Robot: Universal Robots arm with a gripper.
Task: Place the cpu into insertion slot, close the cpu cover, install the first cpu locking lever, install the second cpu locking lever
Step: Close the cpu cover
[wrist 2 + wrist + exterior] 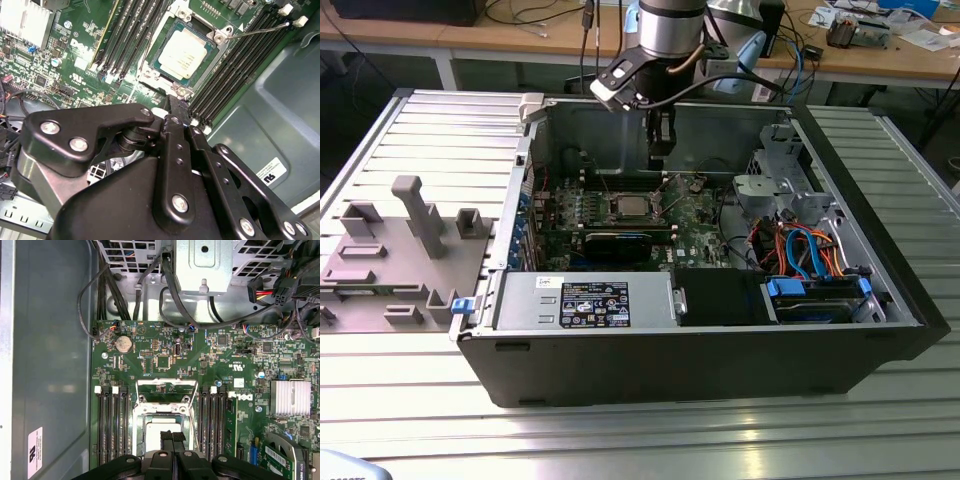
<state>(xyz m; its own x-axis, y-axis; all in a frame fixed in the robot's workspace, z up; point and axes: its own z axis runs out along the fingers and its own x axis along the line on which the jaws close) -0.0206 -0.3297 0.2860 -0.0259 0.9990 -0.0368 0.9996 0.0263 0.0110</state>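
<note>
Silver-topped cpu (187, 52) sits flat in the insertion slot (154, 67), cpu cover (165, 385) seemingly hinged open.

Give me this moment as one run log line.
cpu: seated in insertion slot | gripper: shut, empty, above cpu, not touching

One cpu (186, 51), one coin battery (123, 344), one heatsink (291, 397), one green motherboard (202, 349), one claw (172, 438).

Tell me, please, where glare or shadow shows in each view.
Exterior view: light glints off the ribbed table, while the case interior sits darker. Second wrist view: the heatsink is washed out white and the cpu shines pale. First wrist view: even light.
</note>
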